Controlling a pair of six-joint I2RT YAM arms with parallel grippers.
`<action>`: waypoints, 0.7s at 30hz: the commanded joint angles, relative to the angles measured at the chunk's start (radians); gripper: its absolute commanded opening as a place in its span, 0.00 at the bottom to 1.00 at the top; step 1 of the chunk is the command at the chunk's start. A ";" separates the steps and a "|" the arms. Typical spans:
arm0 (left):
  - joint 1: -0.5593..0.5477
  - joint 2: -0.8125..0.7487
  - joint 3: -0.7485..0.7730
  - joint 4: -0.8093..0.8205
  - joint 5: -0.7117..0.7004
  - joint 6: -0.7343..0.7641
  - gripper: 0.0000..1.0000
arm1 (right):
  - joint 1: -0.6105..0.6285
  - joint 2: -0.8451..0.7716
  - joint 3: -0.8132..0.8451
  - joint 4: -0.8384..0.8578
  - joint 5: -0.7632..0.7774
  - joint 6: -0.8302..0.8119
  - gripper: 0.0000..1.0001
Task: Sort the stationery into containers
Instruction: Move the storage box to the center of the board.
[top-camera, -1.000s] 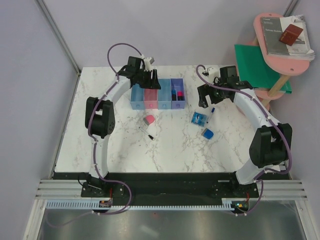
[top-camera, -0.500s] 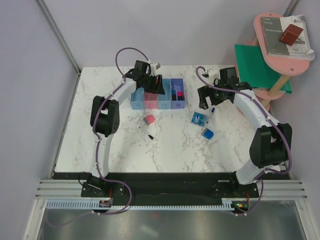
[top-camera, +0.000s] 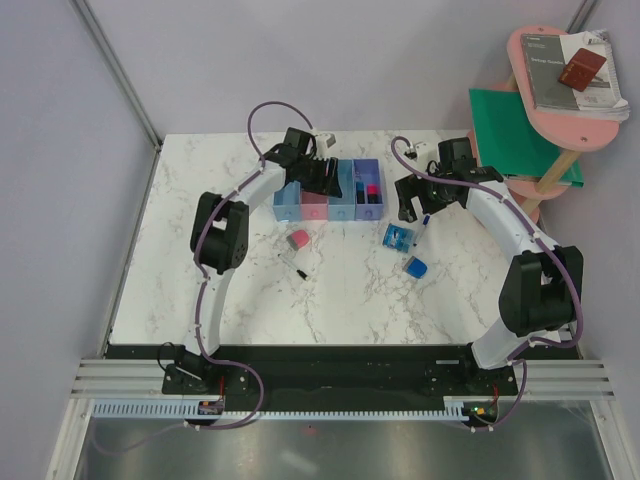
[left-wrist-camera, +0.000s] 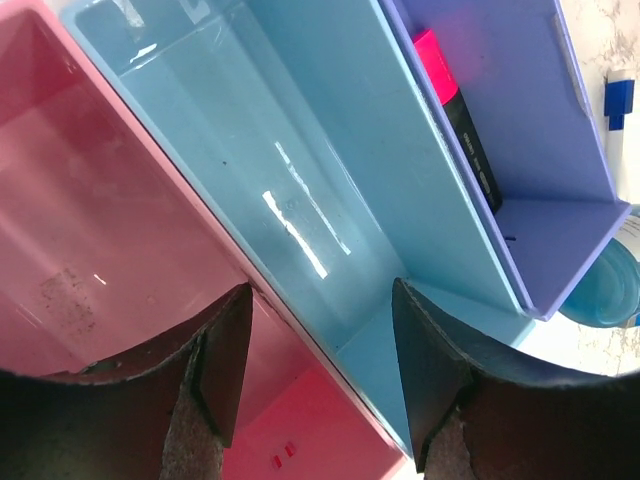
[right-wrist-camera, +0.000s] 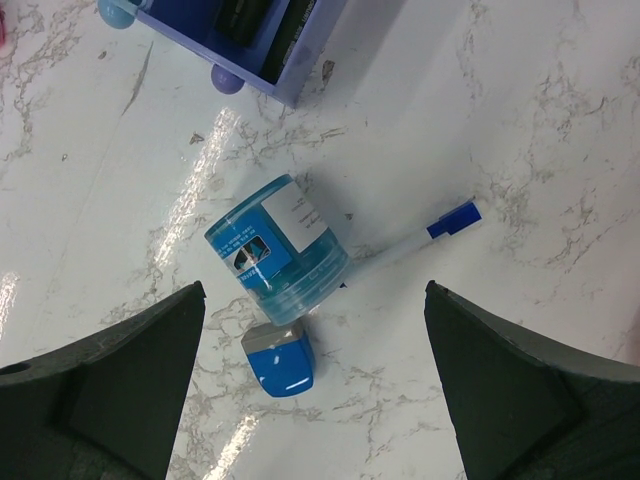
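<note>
The containers (top-camera: 328, 190) are a joined row of four bins: light blue, pink, light blue, purple. My left gripper (top-camera: 322, 176) is open, its jaws astride the wall between the pink bin (left-wrist-camera: 110, 240) and the light blue bin (left-wrist-camera: 300, 170). A pink-tipped black marker (left-wrist-camera: 462, 125) lies in the purple bin (left-wrist-camera: 540, 230). My right gripper (top-camera: 413, 203) is open and empty above a round blue tub (right-wrist-camera: 280, 250), a small blue block (right-wrist-camera: 283, 366) and a blue-capped white marker (right-wrist-camera: 425, 236). A pink-grey eraser (top-camera: 297, 240) and a thin black-capped white pen (top-camera: 293, 266) lie in front of the bins.
A pink round shelf (top-camera: 560, 125) holding books stands off the table's back right corner, with a green folder (top-camera: 505, 125) leaning under it. Grey walls close in the table's left and back edges.
My left gripper has moved right over the bins, and the whole row of bins has shifted right with it. My right gripper has barely moved.
</note>
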 joint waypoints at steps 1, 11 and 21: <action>-0.039 0.033 0.052 0.027 0.045 -0.028 0.64 | -0.003 -0.015 -0.007 0.027 0.007 -0.013 0.98; -0.074 0.057 0.102 0.030 0.031 -0.038 0.64 | -0.003 -0.020 -0.015 0.022 0.002 -0.017 0.98; -0.085 -0.024 0.047 0.023 -0.001 0.022 0.65 | -0.003 -0.029 -0.035 0.006 0.039 -0.048 0.98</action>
